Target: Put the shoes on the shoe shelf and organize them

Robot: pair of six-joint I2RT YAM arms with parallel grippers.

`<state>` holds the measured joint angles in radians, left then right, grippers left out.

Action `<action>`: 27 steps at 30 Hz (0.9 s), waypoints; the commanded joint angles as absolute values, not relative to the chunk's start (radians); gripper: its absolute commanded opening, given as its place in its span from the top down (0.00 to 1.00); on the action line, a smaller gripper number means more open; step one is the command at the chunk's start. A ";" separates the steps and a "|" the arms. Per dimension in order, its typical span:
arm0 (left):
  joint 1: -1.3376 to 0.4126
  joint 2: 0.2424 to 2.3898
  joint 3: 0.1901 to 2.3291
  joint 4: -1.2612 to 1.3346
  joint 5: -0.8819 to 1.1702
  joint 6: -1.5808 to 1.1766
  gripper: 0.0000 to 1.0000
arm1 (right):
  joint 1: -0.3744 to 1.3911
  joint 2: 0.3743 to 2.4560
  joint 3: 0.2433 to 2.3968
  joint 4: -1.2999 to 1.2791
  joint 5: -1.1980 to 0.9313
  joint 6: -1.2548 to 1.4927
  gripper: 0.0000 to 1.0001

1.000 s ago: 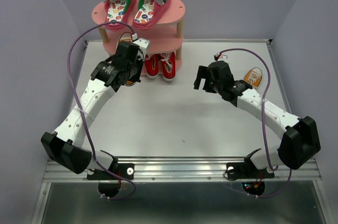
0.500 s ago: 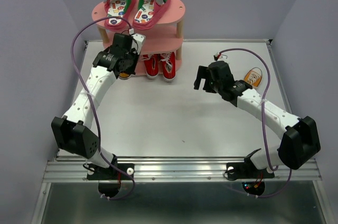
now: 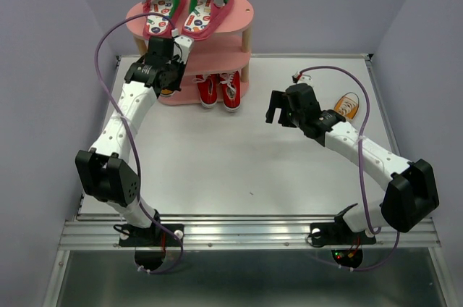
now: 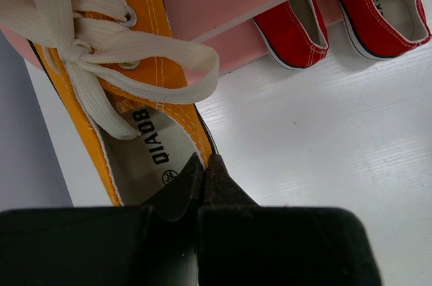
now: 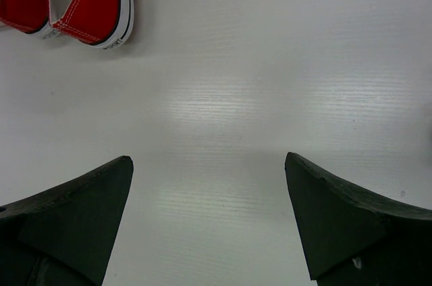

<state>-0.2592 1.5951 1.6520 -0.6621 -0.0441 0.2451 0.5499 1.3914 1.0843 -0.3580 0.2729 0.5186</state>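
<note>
From above, the pink shoe shelf [image 3: 239,14] stands at 11 o'clock on the table [image 3: 239,162]. The flip-flops [image 3: 184,11] lie side by side on its top board, and the red sneakers [image 3: 219,90] sit at its foot with their heels poking out toward 6 o'clock. That view hides the left gripper's [image 4: 202,173] fingers under its own wrist at the shelf's 8 o'clock side. The left wrist camera shows them pressed nearly together on the side wall of an orange sneaker [image 4: 135,63] beside its heel opening. The sneaker's laced front lies against a pink board, and I cannot tell whether it rests on a tier. The second orange sneaker [image 3: 348,105] appears only from above, on the table at 2 o'clock, behind the right arm. The right gripper [image 5: 208,159] hangs spread wide over bare tabletop and holds nothing; its camera catches the red pair at 10 o'clock.
</note>
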 commanded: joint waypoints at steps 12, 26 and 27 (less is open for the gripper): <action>-0.203 1.611 1.733 -0.437 0.029 0.348 1.00 | 0.552 1.381 1.108 -0.344 0.272 0.515 0.00; -0.186 1.658 1.753 -0.380 0.058 0.341 1.00 | 0.552 1.381 1.106 -0.347 0.268 0.522 0.00; -0.186 1.660 1.756 -0.380 0.055 0.342 1.00 | 0.552 1.381 1.108 -0.347 0.268 0.522 0.00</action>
